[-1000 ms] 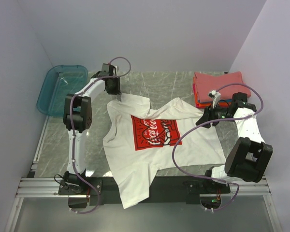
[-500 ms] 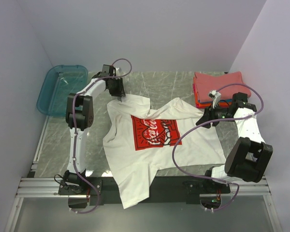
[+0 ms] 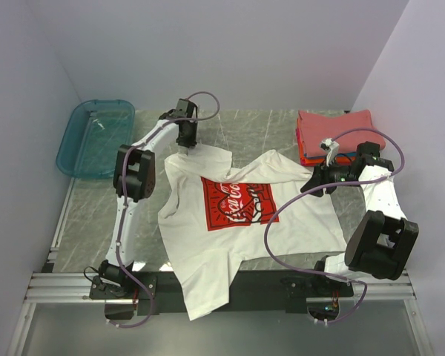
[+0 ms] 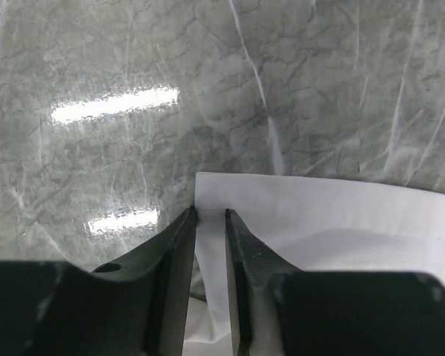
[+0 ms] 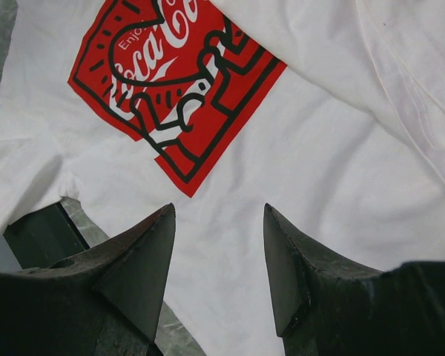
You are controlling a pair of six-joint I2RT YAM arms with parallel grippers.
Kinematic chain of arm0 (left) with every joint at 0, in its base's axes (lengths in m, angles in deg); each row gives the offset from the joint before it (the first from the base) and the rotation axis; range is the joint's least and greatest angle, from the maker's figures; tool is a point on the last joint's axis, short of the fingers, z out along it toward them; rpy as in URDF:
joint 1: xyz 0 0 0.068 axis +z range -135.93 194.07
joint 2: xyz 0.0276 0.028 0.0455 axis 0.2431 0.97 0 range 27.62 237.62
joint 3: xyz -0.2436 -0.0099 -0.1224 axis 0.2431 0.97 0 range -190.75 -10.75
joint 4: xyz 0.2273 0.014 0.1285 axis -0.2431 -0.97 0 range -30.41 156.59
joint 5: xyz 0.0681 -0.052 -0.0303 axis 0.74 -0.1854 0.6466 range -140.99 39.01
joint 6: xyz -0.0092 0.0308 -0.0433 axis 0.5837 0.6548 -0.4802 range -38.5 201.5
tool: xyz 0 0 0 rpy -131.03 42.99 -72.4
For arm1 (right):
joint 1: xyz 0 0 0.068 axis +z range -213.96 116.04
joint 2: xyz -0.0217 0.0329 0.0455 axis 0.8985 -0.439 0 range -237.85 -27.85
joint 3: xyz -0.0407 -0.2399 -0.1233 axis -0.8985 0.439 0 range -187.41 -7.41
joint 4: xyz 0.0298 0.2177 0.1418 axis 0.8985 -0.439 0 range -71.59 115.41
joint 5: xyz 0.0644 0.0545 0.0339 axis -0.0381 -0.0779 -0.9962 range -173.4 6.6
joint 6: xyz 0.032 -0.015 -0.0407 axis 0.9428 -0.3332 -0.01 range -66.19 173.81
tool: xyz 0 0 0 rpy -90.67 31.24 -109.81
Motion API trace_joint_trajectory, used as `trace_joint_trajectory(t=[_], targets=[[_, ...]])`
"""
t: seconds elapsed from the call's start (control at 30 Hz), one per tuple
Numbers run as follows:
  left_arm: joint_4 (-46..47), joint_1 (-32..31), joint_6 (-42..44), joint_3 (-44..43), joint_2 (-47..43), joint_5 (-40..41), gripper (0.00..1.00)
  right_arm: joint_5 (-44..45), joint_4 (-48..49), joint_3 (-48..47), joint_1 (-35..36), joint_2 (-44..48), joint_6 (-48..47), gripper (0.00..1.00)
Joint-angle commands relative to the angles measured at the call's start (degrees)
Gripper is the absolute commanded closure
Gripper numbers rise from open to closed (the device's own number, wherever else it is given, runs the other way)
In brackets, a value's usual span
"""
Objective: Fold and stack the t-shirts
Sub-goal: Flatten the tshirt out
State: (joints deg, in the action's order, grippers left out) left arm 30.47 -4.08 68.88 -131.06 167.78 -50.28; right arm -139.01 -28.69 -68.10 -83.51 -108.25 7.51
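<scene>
- While the left gripper sits low over the marble table, its two fingers stand only a thin slit apart, with the corner edge of a sleeve of the white Coca-Cola tee lying in that slit. Whether they pinch the cloth I cannot tell.
- From above, the left gripper is at the far left corner of the tee, its arm reaching out from the near edge.
- The right gripper hangs above the tee with its fingers well apart and nothing between them; white cloth and the red print lie beneath.
- From above, the right gripper is over the far corner of the tee's hem.
- The white Coca-Cola tee lies face up and askew in the middle of the table, one sleeve draped over the near edge.
- The folded tees are stacked at the far right corner, coral-red on top.
- A teal bin stands at the far left.
</scene>
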Motion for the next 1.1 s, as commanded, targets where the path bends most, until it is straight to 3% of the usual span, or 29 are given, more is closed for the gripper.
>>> trace_joint_trajectory(t=[0.0,0.23,0.4,0.6,0.77,1.07], targets=[[-6.5,-1.71,1.98,-0.36,3.98,8.25,0.73,-1.6,-0.65,-1.19,-0.49,0.07,-0.45,0.42],[-7.12,-4.08,3.39,0.52,5.04,12.56,0.83,-1.51,-0.74,-1.45,-0.49,0.16,-0.37,0.42],[-6.6,-4.7,4.1,1.65,5.74,14.22,1.0,-1.51,-0.82,-1.54,-0.49,0.33,-0.28,0.42],[-3.0,-0.49,2.87,0.26,0.39,14.85,1.0,-0.03,-0.39,-2.24,0.73,-0.1,-0.45,0.42],[0.95,3.11,3.22,0.08,-5.49,16.25,1.0,10.34,4.09,-4.96,5.75,-1.77,1.91,0.41],[2.55,7.34,2.16,-2.73,-6.65,13.88,1.0,24.22,8.23,-22.44,19.0,-18.19,7.98,0.41]])
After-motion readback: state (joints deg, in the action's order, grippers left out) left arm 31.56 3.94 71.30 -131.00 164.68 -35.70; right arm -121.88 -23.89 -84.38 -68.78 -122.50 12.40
